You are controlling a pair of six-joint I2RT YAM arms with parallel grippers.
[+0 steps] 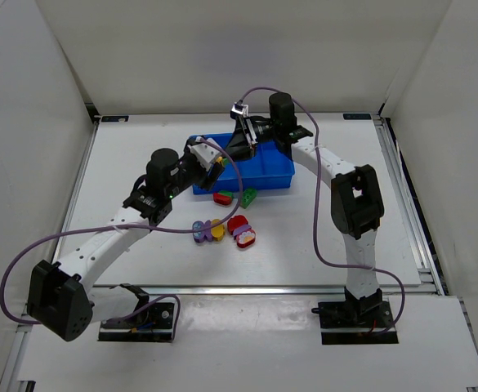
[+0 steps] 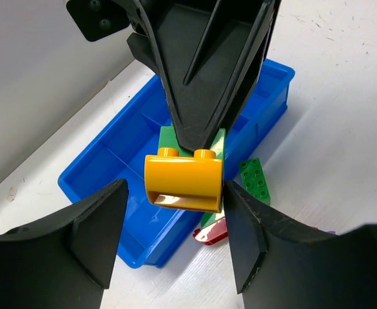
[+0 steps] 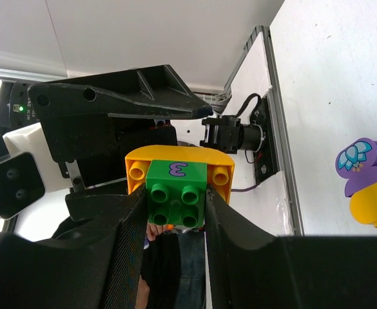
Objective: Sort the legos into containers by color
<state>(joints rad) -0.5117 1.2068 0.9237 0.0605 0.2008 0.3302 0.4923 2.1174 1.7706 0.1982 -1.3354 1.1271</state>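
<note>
My right gripper (image 3: 175, 196) is shut on a green brick (image 3: 177, 193) marked with a purple 3, which is stuck to a yellow-orange brick (image 3: 175, 156). It holds the pair in the air over the near edge of the blue tray (image 1: 278, 176). In the left wrist view the yellow-orange brick (image 2: 183, 182) sits between the spread fingers of my left gripper (image 2: 175, 188). The right finger (image 2: 246, 225) touches it, and the left finger stands clear of it. The right gripper (image 2: 198, 135) holds the green brick (image 2: 217, 143) from the side.
On the table in front of the tray lie a red and green brick (image 1: 223, 197), a flat green brick (image 1: 247, 198), a purple and yellow pair (image 1: 206, 232) and a red and pink brick (image 1: 242, 231). The tray's compartments (image 2: 111, 167) lie below the grippers.
</note>
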